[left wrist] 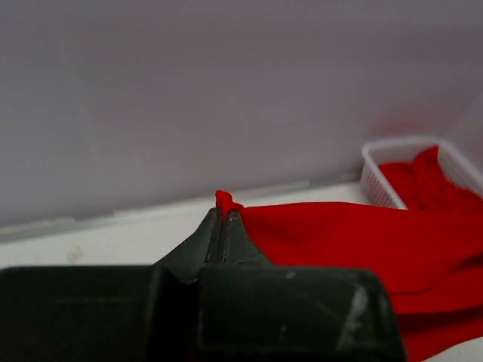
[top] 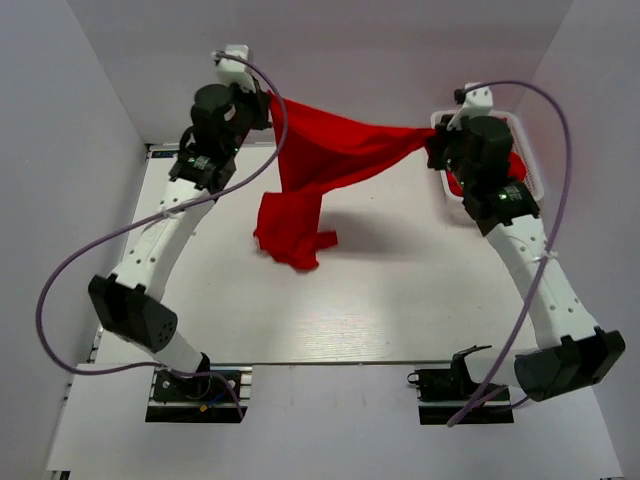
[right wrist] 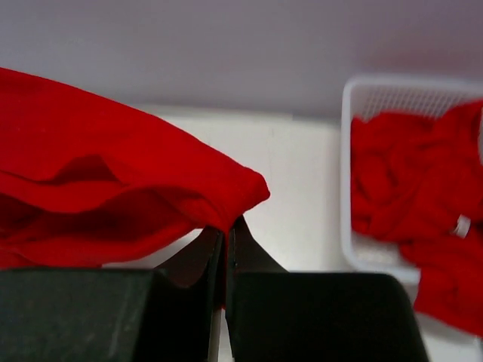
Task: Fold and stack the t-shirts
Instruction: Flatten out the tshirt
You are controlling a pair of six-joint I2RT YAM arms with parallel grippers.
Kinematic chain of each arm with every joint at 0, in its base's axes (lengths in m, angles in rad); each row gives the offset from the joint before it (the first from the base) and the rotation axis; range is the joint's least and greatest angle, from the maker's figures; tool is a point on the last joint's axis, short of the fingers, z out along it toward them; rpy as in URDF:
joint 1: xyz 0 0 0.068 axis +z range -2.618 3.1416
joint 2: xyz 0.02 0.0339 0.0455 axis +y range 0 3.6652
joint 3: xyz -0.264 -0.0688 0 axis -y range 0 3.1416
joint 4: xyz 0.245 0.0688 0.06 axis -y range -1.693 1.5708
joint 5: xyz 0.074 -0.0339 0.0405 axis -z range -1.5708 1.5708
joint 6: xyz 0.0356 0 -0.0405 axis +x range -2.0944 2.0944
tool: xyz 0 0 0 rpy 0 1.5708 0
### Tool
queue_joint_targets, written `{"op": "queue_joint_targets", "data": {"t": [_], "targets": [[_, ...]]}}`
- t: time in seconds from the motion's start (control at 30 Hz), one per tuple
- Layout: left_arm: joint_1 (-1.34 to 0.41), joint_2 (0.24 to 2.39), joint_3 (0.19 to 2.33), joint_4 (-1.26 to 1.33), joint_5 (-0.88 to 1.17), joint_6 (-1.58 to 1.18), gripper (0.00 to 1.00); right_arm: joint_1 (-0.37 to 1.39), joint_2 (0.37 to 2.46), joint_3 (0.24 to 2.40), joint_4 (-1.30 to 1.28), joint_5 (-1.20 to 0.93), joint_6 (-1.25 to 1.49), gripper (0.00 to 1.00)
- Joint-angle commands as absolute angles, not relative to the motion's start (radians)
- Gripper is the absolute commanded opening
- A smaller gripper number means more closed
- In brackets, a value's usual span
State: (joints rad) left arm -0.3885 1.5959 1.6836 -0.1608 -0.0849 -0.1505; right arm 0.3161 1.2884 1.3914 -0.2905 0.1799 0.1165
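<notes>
A red t-shirt (top: 320, 160) hangs stretched in the air between my two grippers, its lower part draping onto the table (top: 290, 235). My left gripper (top: 268, 100) is shut on one edge of it; the left wrist view shows a pinch of red cloth in the gripper (left wrist: 223, 215). My right gripper (top: 432, 140) is shut on the other edge, and the cloth (right wrist: 113, 188) bunches at the gripper (right wrist: 227, 230). More red t-shirts (right wrist: 407, 181) lie crumpled in the white basket.
The white lattice basket (top: 530, 165) stands at the back right behind my right arm; it also shows in the left wrist view (left wrist: 373, 177) and the right wrist view (right wrist: 347, 143). White walls enclose the table on three sides.
</notes>
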Motion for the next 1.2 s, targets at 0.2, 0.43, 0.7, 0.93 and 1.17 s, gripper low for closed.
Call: {"op": "queue_joint_targets", "data": {"t": [0.2, 0.43, 0.7, 0.93, 1.17], "targets": [[-0.393, 1.387, 1.922, -0.170, -0.146, -0.026, 0.00, 0.314, 1.218, 1.808, -0.388, 0.029, -0.129, 0.00], [-0.393, 1.281, 2.061, -0.213, -0.127, 0.038, 0.00, 0.316, 1.183, 2.123, -0.502, -0.118, -0.185, 0.00], [-0.380, 1.125, 2.126, -0.216, -0.009, 0.052, 0.00, 0.313, 0.971, 2.105, -0.371, -0.279, -0.186, 0.00], [-0.380, 1.048, 2.138, -0.207, 0.106, 0.021, 0.00, 0.311, 0.858, 1.997, -0.216, -0.313, -0.178, 0.00], [-0.380, 1.071, 1.973, -0.138, -0.016, 0.054, 0.00, 0.314, 0.871, 1.780, -0.116, -0.212, -0.140, 0.00]]}}
